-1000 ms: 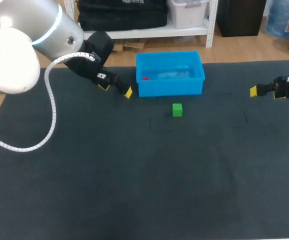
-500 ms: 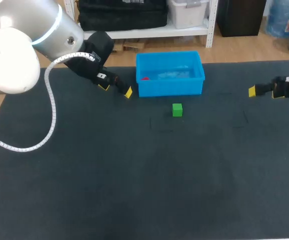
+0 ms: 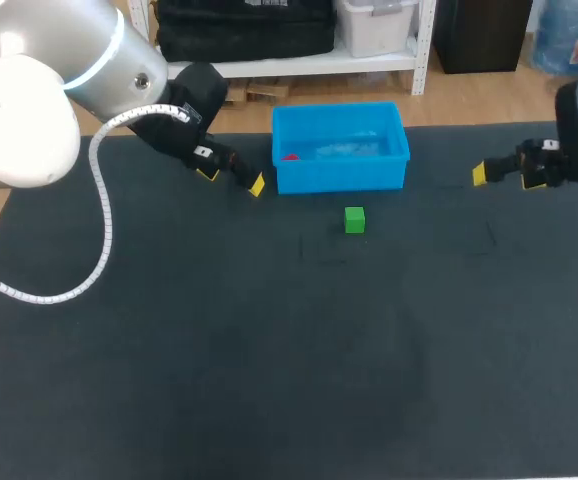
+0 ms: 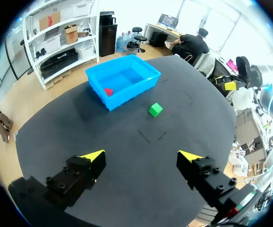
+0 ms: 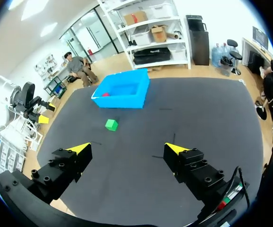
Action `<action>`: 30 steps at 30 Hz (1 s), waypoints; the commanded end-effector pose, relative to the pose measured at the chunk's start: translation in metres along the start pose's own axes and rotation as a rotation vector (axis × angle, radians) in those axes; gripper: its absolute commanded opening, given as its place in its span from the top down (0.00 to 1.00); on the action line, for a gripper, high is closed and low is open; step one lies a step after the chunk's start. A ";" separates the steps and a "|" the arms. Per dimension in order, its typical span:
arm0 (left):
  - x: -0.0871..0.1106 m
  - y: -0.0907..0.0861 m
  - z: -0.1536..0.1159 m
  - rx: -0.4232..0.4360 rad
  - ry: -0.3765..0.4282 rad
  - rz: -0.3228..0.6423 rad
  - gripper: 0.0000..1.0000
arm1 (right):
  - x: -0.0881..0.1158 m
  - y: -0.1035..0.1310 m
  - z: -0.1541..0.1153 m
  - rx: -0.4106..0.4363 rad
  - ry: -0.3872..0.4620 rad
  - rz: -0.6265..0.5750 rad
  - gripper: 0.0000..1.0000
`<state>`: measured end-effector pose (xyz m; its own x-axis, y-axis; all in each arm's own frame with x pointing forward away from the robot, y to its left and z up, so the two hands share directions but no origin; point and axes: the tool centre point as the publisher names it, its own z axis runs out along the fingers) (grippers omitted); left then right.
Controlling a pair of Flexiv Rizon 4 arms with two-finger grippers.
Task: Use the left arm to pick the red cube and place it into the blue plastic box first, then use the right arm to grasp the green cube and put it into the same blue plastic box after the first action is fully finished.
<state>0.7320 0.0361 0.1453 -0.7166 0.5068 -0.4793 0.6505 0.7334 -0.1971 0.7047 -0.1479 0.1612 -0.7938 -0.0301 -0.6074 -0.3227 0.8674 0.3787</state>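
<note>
The red cube [image 3: 290, 157] lies inside the blue plastic box [image 3: 341, 177], near its left wall; both wrist views show it there too [image 4: 108, 91] [image 5: 105, 94]. On the dark mat just in front of the box sits the green cube [image 3: 354, 220] [image 4: 155, 109] [image 5: 111, 125]. My left gripper [image 3: 231, 178] hovers open and empty just left of the box [image 4: 122, 80]; its yellow tips [image 4: 93, 156] stand wide apart. Far right of the box [image 5: 122, 90], my right gripper [image 3: 504, 176] is open and empty, with the green cube well ahead of its fingertips [image 5: 80, 148].
The dark mat [image 3: 269, 340] covers the whole table. A white coiled cable [image 3: 101, 230] hangs from my left arm over the mat's left side. Faint chalk marks [image 3: 319, 250] lie near the green cube.
My right gripper has moved leftward and slightly away from me, toward the box side. The left arm and both cubes have stayed where they were.
</note>
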 end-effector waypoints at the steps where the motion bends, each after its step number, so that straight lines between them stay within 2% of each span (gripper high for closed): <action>1: 0.001 0.000 -0.001 0.003 -0.004 0.002 0.00 | -0.003 0.010 0.004 0.060 0.017 0.002 0.00; 13: 0.001 0.000 -0.001 0.003 -0.004 0.002 0.00 | -0.015 0.026 0.019 0.053 0.043 -0.014 0.00; 30: 0.001 0.000 -0.001 0.003 -0.004 0.002 0.00 | -0.021 0.047 0.047 0.047 0.103 -0.018 0.00</action>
<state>0.7319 0.0361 0.1453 -0.7166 0.5067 -0.4794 0.6505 0.7335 -0.1971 0.7239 -0.0892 0.1601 -0.8333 -0.0935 -0.5448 -0.3192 0.8861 0.3362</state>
